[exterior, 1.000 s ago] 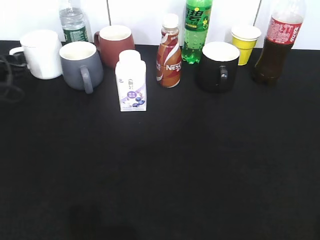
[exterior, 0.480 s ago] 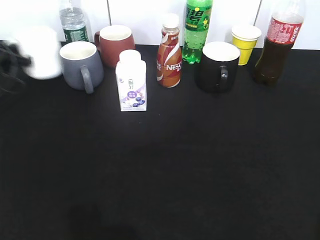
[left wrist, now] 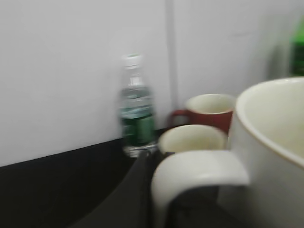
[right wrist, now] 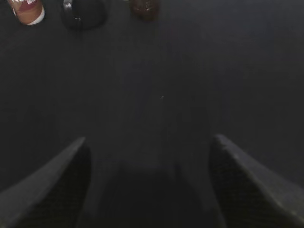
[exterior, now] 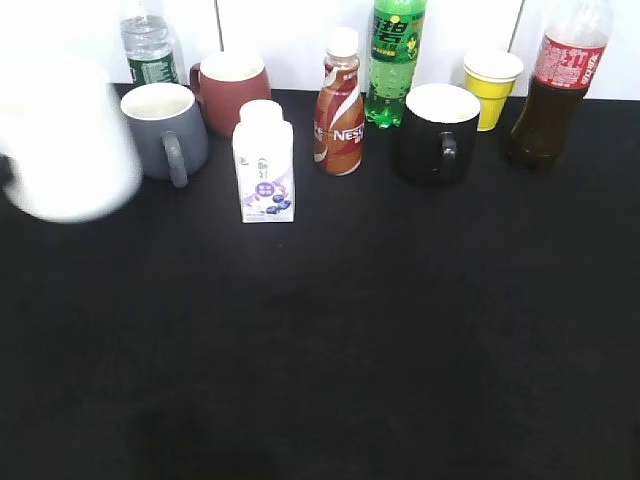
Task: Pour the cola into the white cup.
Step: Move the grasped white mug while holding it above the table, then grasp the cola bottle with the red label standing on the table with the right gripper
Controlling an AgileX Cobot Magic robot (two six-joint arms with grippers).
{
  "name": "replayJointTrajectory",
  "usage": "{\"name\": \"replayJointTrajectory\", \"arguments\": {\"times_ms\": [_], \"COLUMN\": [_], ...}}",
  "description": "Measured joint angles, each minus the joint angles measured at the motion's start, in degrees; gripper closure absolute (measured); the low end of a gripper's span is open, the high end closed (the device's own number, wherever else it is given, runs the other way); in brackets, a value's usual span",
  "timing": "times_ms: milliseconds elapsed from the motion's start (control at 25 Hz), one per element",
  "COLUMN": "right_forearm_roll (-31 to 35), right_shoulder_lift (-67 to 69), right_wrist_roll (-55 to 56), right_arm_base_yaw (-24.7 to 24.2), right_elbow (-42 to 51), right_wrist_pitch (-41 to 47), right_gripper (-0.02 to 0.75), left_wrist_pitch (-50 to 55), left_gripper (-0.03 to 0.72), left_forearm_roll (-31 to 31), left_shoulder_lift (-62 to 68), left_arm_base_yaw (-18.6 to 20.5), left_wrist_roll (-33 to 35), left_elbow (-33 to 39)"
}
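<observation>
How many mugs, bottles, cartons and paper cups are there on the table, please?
Mugs: 4 (white cup, grey, red-brown, black)
Bottles: 4 (cola, green soda, Nescafe, water)
Cartons: 1
Paper cups: 1
Total: 10

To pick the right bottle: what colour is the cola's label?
Red with white writing, on the cola; clearest in the exterior view.

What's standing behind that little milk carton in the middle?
Behind the milk carton, toward the white wall, stand the brown mug and, to its left, the grey mug. The carton covers nothing of them. The Nescafe bottle stands further right.
</observation>
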Motion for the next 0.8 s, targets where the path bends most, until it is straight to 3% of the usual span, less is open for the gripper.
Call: {"name": "replayJointTrajectory", "arguments": {"times_ms": [120, 160, 240, 280, 320, 400, 440, 480, 640, 680, 800], "right_forearm_roll": [0.00, 0.00, 0.00, 0.00, 0.32, -0.93, -1.68, -5.78, -10.30, -11.66, -12.02], "right_shoulder_lift": [4.27, 9.74, 20.28, 23.56, 33.86, 49.63, 54.74, 66.11, 90.25, 97.50, 107.61], "right_wrist_roll": [0.00, 0.00, 0.00, 0.00, 0.00, 0.00, 0.06, 1.13, 2.42, 3.70, 4.95], "right_arm_base_yaw": [0.00, 0.00, 0.00, 0.00, 0.00, 0.00, 0.00, 0.00, 0.06, 0.06, 0.18], "right_elbow": [0.43, 3.68, 8.36, 9.17, 11.23, 11.47, 11.47, 11.45, 6.71, 2.90, -4.96], "right_wrist_pitch": [-17.20, -30.64, -48.35, -52.88, -65.57, -83.03, -86.78, -100.41, -116.40, -119.71, -120.82], "right_gripper": [0.153, 0.153, 0.153, 0.153, 0.153, 0.153, 0.153, 0.152, 0.141, 0.086, 0.066], "left_wrist_pitch": [0.00, 0.00, 0.00, 0.00, 0.00, 0.00, 0.00, 0.00, 0.00, 0.00, 0.00], "left_gripper": [0.652, 0.652, 0.652, 0.652, 0.652, 0.652, 0.652, 0.652, 0.652, 0.652, 0.652], "left_forearm_roll": [0.98, 1.04, 0.93, 0.93, 0.93, 0.93, 0.93, 0.93, 0.88, 0.88, 0.88], "left_shoulder_lift": [-0.18, -0.18, -0.18, -0.18, -0.18, -0.18, -0.18, -0.18, -0.18, -0.18, -0.18], "left_arm_base_yaw": [-5.06, -6.13, -6.17, -6.17, -6.17, -6.17, -6.17, -6.17, -6.17, -6.17, -6.17], "left_wrist_roll": [-0.68, -0.73, -0.73, -0.73, -0.73, -0.79, -0.79, -0.79, -0.79, -0.79, -0.79], "left_elbow": [0.01, 0.01, 0.01, 0.01, 0.01, 0.01, 0.01, 0.01, 0.01, 0.01, 0.01]}}
